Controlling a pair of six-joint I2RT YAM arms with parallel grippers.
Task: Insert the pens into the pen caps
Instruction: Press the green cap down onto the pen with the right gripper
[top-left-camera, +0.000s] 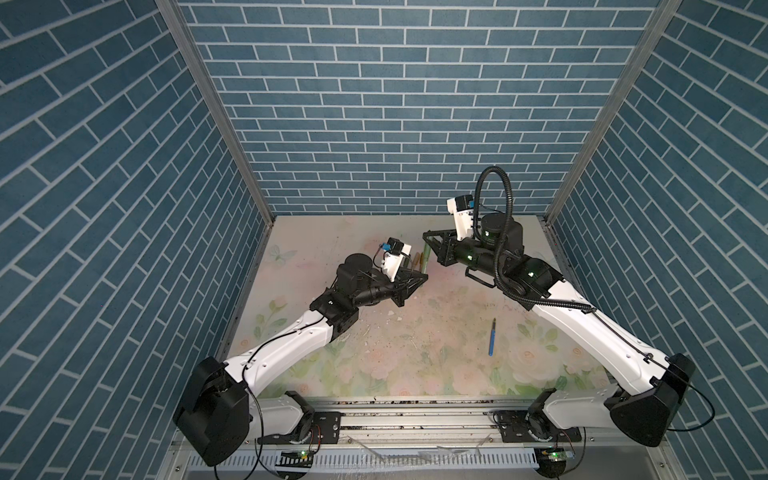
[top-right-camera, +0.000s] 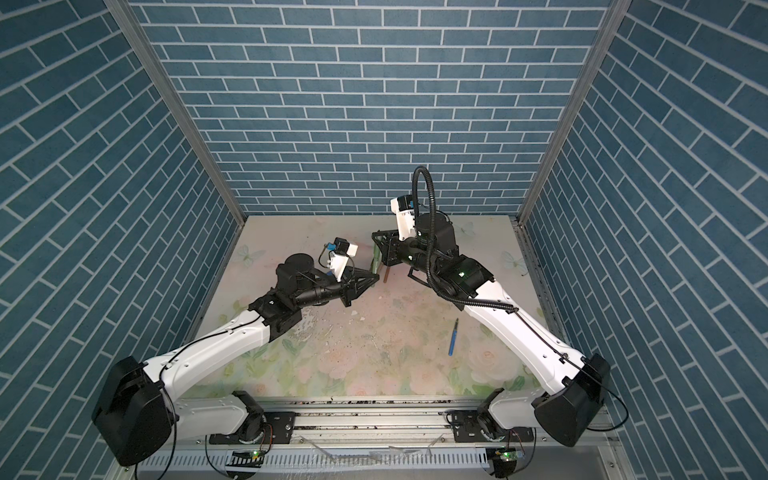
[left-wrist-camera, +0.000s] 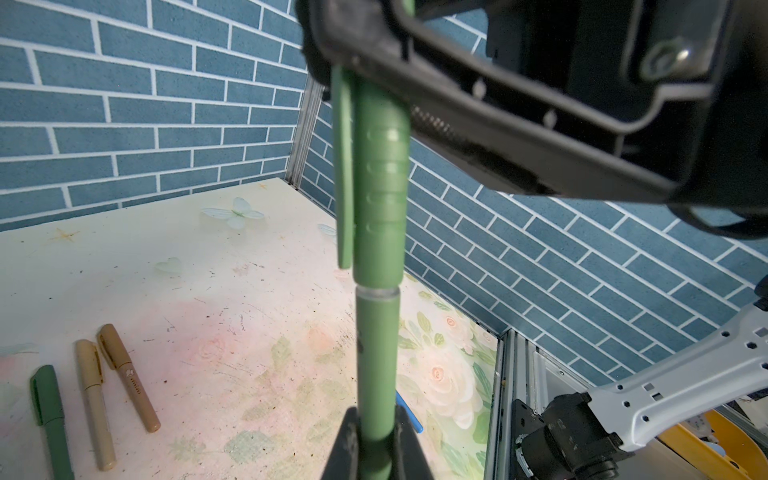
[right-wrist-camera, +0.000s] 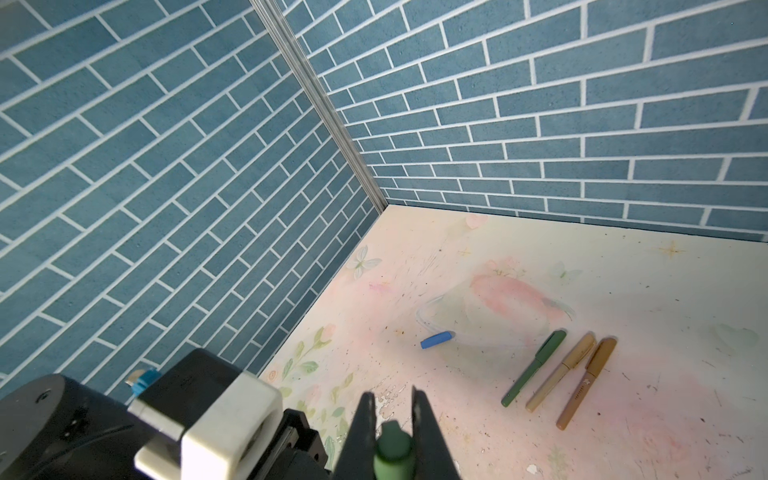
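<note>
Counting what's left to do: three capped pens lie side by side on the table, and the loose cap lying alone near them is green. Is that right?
One thing is off: the loose cap is blue, not green; the right wrist view shows it. The three capped pens do lie side by side on the table, with that cap alone near them.

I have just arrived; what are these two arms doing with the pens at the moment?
The left tool grips a green pen by its barrel; the right tool holds the green cap, which sits over the pen's tip, almost fully on. Three capped pens lie side by side on the table. The blue pen and blue cap lie apart, not yet joined.
</note>
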